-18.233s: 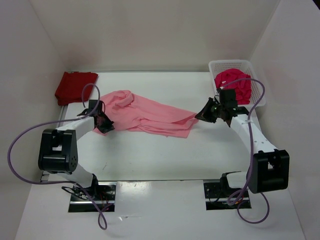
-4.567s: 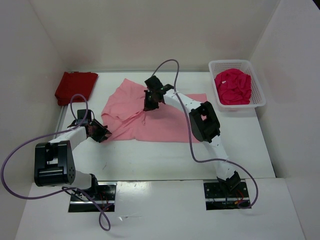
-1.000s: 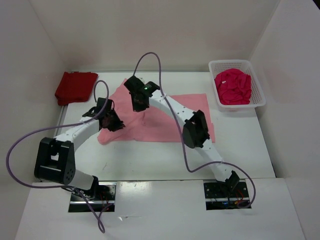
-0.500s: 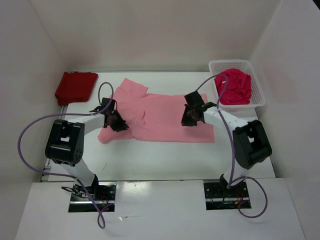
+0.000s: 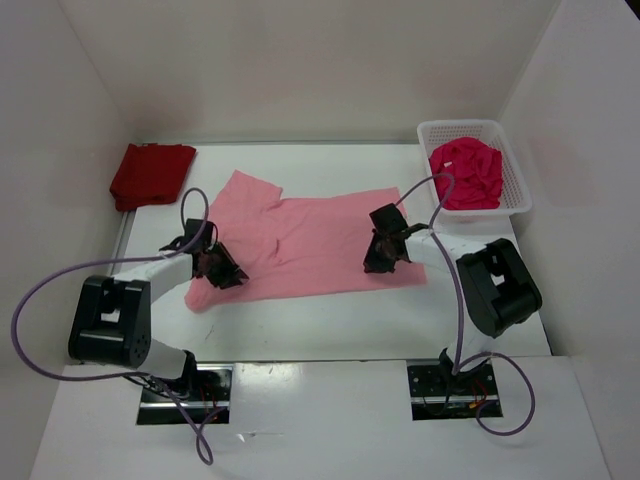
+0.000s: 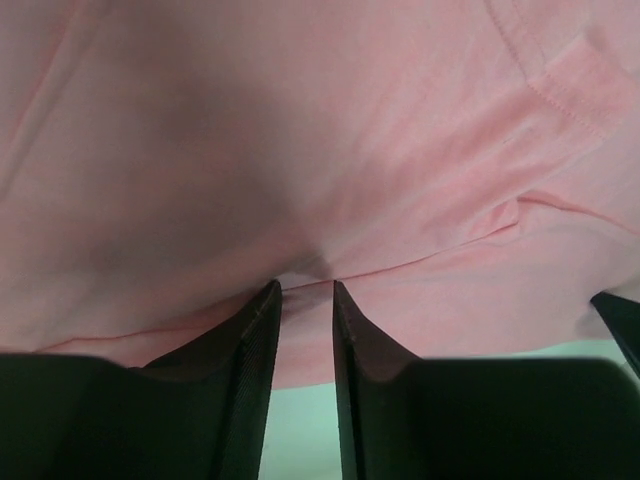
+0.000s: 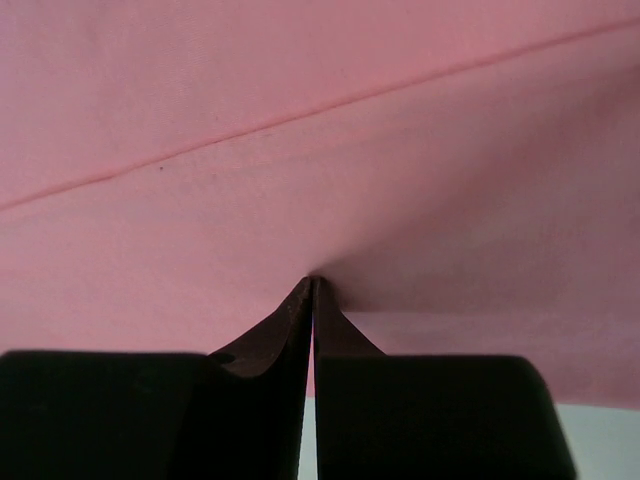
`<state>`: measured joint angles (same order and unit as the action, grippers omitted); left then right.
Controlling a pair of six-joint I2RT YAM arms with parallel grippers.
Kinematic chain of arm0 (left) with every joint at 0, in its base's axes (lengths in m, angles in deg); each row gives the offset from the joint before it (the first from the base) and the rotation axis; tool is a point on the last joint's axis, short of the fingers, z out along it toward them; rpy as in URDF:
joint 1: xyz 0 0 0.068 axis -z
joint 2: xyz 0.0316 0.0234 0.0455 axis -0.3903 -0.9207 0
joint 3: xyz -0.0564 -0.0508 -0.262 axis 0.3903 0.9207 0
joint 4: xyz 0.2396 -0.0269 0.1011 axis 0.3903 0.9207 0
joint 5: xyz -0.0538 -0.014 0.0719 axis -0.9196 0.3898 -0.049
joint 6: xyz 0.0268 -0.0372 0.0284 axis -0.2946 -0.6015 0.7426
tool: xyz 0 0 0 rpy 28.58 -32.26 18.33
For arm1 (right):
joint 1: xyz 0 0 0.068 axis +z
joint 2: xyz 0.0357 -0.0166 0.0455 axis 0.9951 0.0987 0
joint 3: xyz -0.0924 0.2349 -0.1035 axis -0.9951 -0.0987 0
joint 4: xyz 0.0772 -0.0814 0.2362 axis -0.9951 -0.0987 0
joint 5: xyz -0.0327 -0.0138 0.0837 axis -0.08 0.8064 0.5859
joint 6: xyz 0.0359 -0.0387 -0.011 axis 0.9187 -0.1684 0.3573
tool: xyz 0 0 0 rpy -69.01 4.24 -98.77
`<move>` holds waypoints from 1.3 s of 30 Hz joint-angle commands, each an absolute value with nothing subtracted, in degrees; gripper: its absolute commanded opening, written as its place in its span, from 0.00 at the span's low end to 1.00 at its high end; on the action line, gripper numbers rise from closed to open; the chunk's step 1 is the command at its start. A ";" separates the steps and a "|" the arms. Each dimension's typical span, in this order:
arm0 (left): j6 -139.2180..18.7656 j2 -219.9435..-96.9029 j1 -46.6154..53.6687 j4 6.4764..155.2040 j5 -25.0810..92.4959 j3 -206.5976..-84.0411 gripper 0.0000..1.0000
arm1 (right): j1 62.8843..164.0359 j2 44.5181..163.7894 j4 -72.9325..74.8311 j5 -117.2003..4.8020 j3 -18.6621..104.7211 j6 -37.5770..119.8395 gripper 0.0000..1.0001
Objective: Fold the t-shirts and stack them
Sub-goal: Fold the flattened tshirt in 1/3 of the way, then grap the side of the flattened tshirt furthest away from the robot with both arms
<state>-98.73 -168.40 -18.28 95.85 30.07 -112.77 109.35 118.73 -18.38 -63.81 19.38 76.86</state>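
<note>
Light pink t-shirt [image 5: 300, 238]: spread nearly flat across the middle of the white table [image 5: 330, 320], one sleeve pointing to the far left, the near edge running from the left front corner toward the right.

Left gripper [image 5: 218, 268]: down on the shirt's left part, close to its near-left corner. In the wrist view, black fingers [image 6: 255, 335] drawn narrow, a thin slit between them, with pink cloth at the tips but none nipped between them. Below the hem, a strip of pale table.

Right gripper [image 5: 385, 255]: down on the shirt's right part, a little in from the right edge and near the front hem. In its wrist view, fingers [image 7: 285, 325] pressed together with hardly a line between them, pink cloth gathered to a point just at the tips; a stitched seam crossing the fabric beyond, slanting up to the right.

Both claws therefore down on the same shirt, well apart, one toward each end, cloth lying smooth between them apart from a few light wrinkles near the collar.

Dark red t-shirt [image 5: 152, 172]: folded in a compact pile at the far-left corner, apart from the pink one and from both arms.

Magenta-pink t-shirt [image 5: 468, 172]: crumpled inside the white mesh basket [image 5: 460, 124] at the far right, just beyond the right arm's cable.
</note>
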 commanded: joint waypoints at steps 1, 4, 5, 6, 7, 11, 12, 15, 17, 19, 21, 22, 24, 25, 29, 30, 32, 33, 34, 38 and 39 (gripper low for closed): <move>-97.95 -162.92 -18.40 105.18 32.57 -107.88 0.36 | 112.10 115.80 -18.76 -62.96 13.99 79.93 0.06; -101.29 -160.10 -17.36 106.05 30.37 -104.45 0.37 | 113.42 112.29 -20.42 -61.39 9.86 82.47 0.06; -102.08 -159.23 -16.83 106.06 29.76 -103.66 0.37 | 114.12 110.72 -21.12 -61.38 7.32 83.87 0.06; -103.48 -157.04 -16.82 106.58 28.27 -102.17 0.39 | 114.13 106.87 -21.13 -60.68 5.91 84.58 0.06; -104.01 -155.80 -16.30 106.59 28.26 -101.46 0.40 | 114.13 104.74 -21.65 -60.15 3.19 85.29 0.06; -102.01 -152.72 -16.29 108.86 28.86 -106.61 0.43 | 114.13 95.42 -22.45 -59.27 0.62 88.11 0.13; -99.39 -152.71 -16.82 110.00 31.22 -109.33 0.45 | 113.61 94.54 -22.45 -59.27 2.01 87.58 0.16; -94.55 -155.17 -17.34 110.01 35.79 -121.64 0.45 | 110.44 94.53 -24.91 -59.27 8.69 83.46 0.22; -92.69 -158.68 -18.22 107.65 36.34 -129.44 0.43 | 110.44 95.66 -25.61 -58.57 13.79 81.87 0.23; -90.05 -165.32 -18.93 103.96 38.88 -134.47 0.41 | 110.44 96.80 -24.92 -57.09 16.69 80.20 0.24; -88.38 -171.40 -20.33 101.49 38.89 -142.62 0.37 | 110.44 97.77 -22.64 -55.85 17.40 79.41 0.21; -86.89 -177.53 -20.34 100.97 40.37 -145.37 0.31 | 110.44 98.82 -21.93 -54.62 17.93 78.62 0.16; -85.04 -183.62 -21.04 100.96 42.75 -150.99 0.30 | 110.44 99.36 -21.39 -54.08 18.72 77.92 0.11; -83.29 -189.74 -21.74 102.01 44.67 -157.46 0.28 | 110.44 100.23 -21.39 -54.08 18.72 77.21 0.11; -78.45 -202.79 -22.27 106.66 48.91 -172.44 0.36 | 110.44 101.38 -20.87 -54.08 19.95 76.06 0.13; -77.75 -207.42 -22.27 107.54 48.91 -175.25 0.37 | 109.91 101.38 -20.35 -53.39 19.95 75.37 0.14; -76.60 -211.06 -22.27 108.87 49.62 -181.66 0.40 | 109.91 103.39 -20.34 -51.98 21.27 74.57 0.14; -76.60 -213.42 -22.27 108.87 50.14 -182.91 0.41 | 109.91 103.40 -20.34 -51.97 21.27 74.57 0.14; -76.60 -214.40 -22.27 108.87 50.14 -183.80 0.43 | 109.91 104.36 -19.82 -51.28 21.27 73.96 0.14; -75.46 -217.48 -22.27 108.87 50.93 -186.87 0.47 | 109.91 105.86 -19.20 -50.66 21.98 73.43 0.14; -75.45 -217.49 -21.75 108.87 50.93 -187.40 0.47 | 109.91 105.87 -19.20 -50.66 21.98 73.43 0.14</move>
<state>-78.32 -217.23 -22.28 108.88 49.24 -183.17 110.20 105.07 -21.61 -51.72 19.49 75.03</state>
